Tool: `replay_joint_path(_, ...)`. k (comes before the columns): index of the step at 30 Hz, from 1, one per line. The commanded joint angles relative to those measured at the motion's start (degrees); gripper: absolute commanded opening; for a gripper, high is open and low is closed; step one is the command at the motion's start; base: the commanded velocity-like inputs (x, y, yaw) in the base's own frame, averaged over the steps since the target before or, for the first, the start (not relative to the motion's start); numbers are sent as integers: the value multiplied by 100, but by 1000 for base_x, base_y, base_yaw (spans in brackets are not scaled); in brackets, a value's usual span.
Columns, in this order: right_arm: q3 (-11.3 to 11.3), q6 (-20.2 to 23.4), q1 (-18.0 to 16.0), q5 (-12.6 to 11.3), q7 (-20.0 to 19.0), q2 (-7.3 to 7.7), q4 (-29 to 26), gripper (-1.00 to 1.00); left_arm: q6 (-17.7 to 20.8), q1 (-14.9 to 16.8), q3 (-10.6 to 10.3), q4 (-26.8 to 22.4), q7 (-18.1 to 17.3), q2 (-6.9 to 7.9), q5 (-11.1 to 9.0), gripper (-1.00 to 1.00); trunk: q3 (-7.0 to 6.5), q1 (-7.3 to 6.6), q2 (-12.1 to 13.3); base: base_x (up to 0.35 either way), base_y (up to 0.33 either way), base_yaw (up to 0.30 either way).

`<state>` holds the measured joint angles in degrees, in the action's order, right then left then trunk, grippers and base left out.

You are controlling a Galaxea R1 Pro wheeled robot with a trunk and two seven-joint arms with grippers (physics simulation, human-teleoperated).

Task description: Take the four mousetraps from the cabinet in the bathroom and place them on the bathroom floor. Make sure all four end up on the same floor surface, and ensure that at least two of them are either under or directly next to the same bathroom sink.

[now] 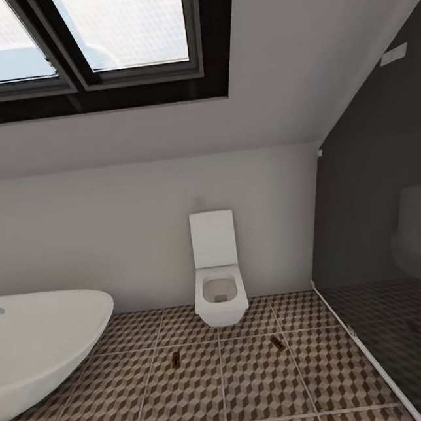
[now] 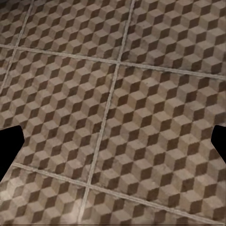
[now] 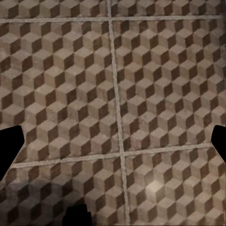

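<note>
Two mousetraps: one mousetrap (image 1: 176, 358) lies flat on the bathroom floor (image 1: 259, 389) ahead of me, left of the toilet's line; the other mousetrap (image 1: 277, 342) lies to its right, well apart from it, both on the same tiled surface in front of the toilet.
Floor: square tiles with a brown, beige and grey cube print and pale grout lines; it also runs under both my wrist cameras.
Toilet (image 1: 217, 272): white, set against the far pale wall, its lid raised.
Bathtub (image 1: 36, 347): white, oval, at the left of the head view, near the left mousetrap but not touching it.
Dark glass panel (image 1: 390, 228): stands along the right side, meeting the floor at a pale strip.
Skylight (image 1: 84, 41): dark-framed, in the sloped ceiling above.
My left fingers (image 2: 113, 146): spread wide, their dark tips at opposite edges of the left wrist view, nothing between them but tile.
My right fingers (image 3: 113, 146): likewise spread wide over bare tile, holding nothing.
</note>
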<state>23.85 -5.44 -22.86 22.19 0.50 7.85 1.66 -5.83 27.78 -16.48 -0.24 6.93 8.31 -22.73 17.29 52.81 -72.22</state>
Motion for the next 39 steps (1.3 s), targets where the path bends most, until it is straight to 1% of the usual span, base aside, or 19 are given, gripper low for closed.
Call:
replay_joint_path(1, 47, -31, 32, 49, 5, -3, 18, 100, -11, -15, -49, 2, 14, -3, -46, 100, -12, -23, 37, 0, 0, 0)
replay_joint_path(5, 49, -20, 163, 47, -8, -22, 18, 100, -3, -155, -49, 4, 12, -19, -52, 100, -84, -111, 198, 0, 0, 0)
replay_joint_path(10, 49, 31, 398, 44, -28, -40, 18, 100, 58, -427, -48, 6, 11, -75, -55, 100, -173, -220, 398, 0, 0, 0)
replay_joint_path(11, 49, 31, 398, 44, -28, -40, 18, 100, 58, -427, -48, 6, 11, -75, -55, 100, -191, -242, 438, 0, 0, 0)
replay_joint_path(18, 50, 68, 776, 44, -55, -64, 23, 100, 167, -751, -46, 6, 11, -143, -56, 100, -317, -396, 719, 0, 0, 0)
replay_joint_path(22, 54, 73, 911, 42, -61, -87, 25, 100, 187, -850, -46, 6, 11, -153, -56, 100, -389, -484, 880, 0, 0, 0)
replay_joint_path(30, 58, 77, 1196, 41, -66, -186, 27, 100, 204, -1160, -46, 6, 11, -163, -56, 100, -532, -660, 1201, 0, 0, 0)
replay_joint_path(39, 58, 53, 1414, 34, -67, -210, 27, 100, 205, -1514, -41, 6, 5, -164, -60, 100, -694, -857, 1561, 0, 0, 0)
